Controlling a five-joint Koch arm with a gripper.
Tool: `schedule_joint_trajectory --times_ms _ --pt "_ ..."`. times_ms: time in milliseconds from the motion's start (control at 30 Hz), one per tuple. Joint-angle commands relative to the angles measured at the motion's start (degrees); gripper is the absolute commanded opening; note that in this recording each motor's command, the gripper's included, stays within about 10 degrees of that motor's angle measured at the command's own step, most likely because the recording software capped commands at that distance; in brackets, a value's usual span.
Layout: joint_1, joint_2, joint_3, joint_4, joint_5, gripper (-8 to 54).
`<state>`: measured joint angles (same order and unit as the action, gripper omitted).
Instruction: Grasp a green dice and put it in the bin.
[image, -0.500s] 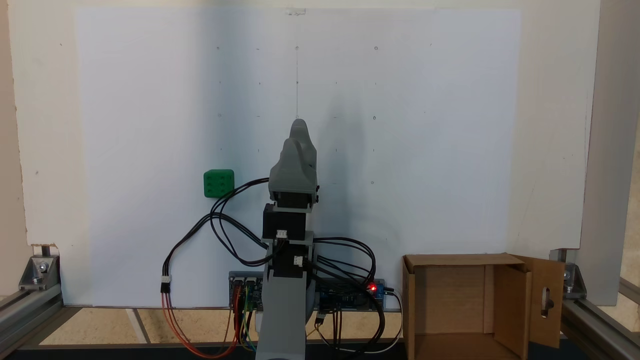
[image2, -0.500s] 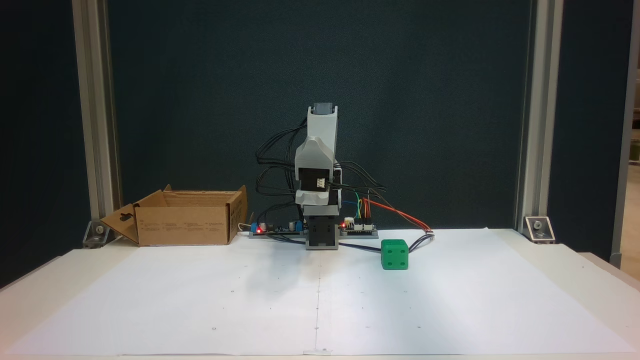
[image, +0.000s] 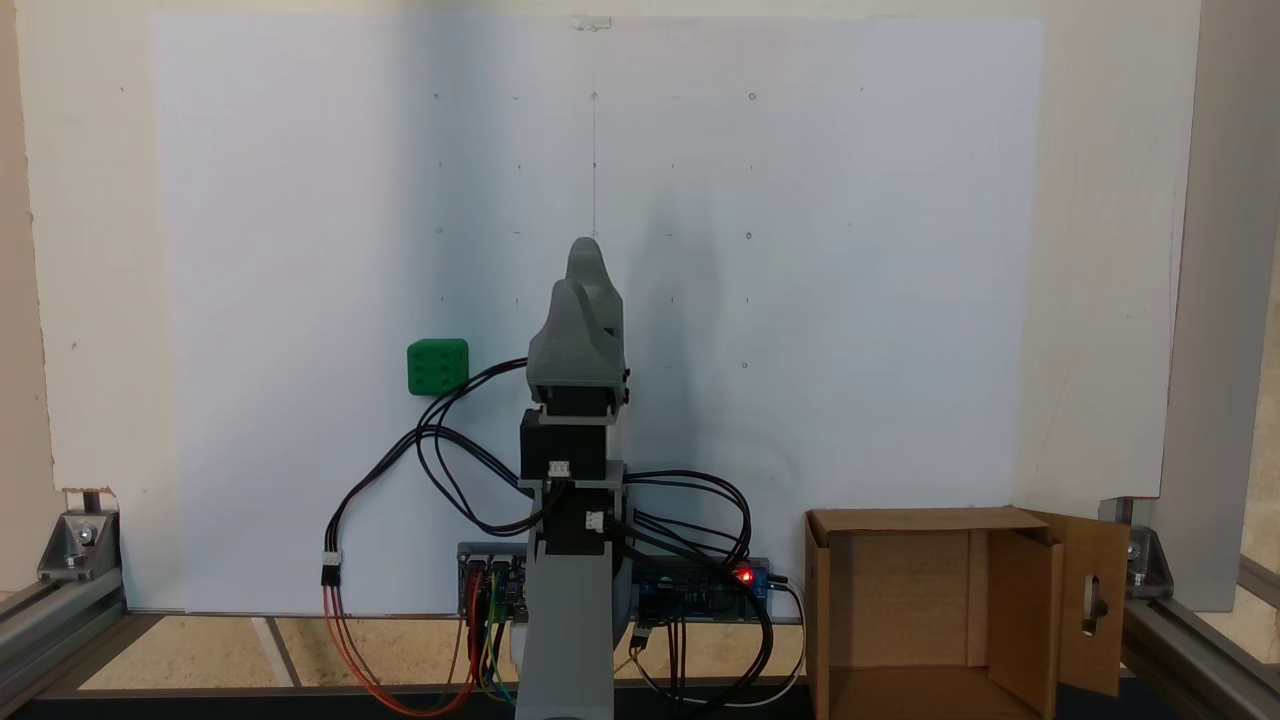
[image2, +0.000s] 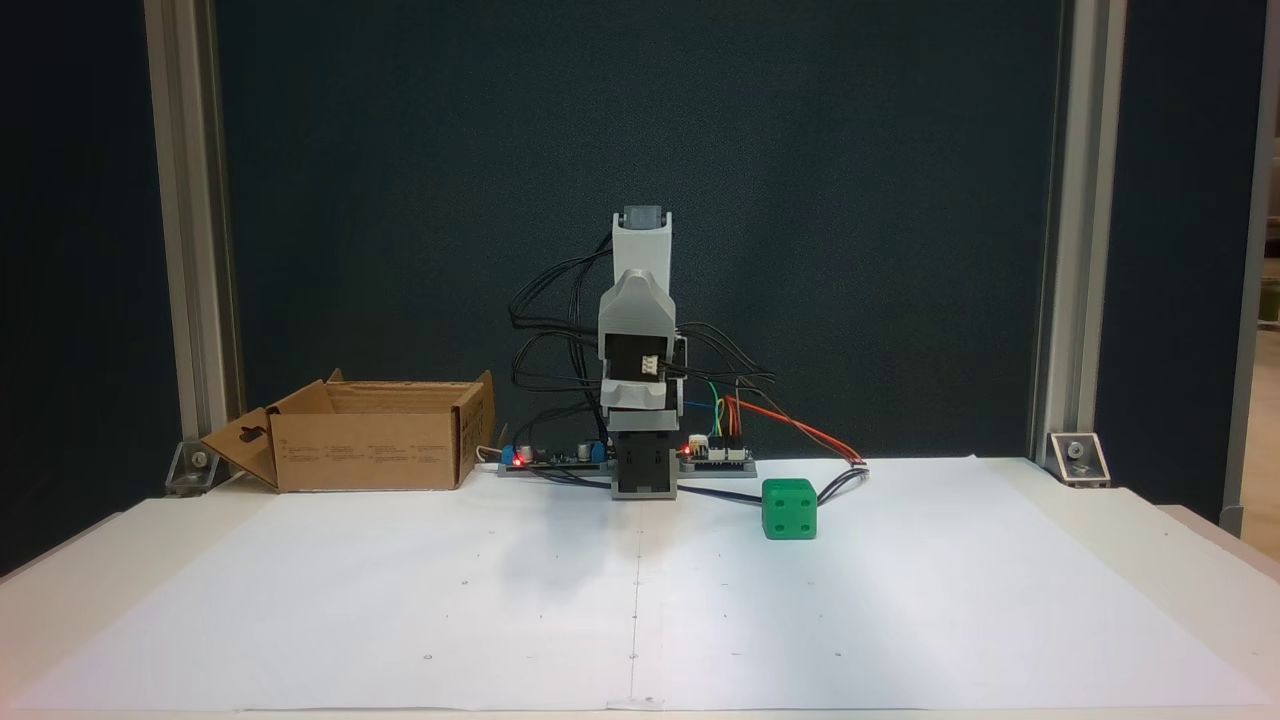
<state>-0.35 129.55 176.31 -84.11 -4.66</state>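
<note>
The green dice lies on the white paper, left of the arm in one fixed view and right of it in the other, front-facing view. My gripper is folded up over the arm's base, well apart from the dice and holding nothing that I can see. Its jaws lie one behind the other, so their gap is hidden. The bin, an open brown cardboard box with a slotted flap, stands beside the base, on the side away from the dice.
Black and coloured cables loop from the arm's base close to the dice. Circuit boards with red lights sit by the base. Aluminium frame posts stand at the table's corners. The white paper sheet stretches out in front of the arm.
The arm has turned slightly toward the dice's side and its upper part has stayed at the same height. The dice and the bin have not moved.
</note>
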Motion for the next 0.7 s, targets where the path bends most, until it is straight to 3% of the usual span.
schedule_joint_trajectory --times_ms 0,667 --pt "-0.2 5.9 2.8 -3.8 -3.0 46.1" --pt "-3.3 5.8 2.8 3.9 -3.4 45.6"
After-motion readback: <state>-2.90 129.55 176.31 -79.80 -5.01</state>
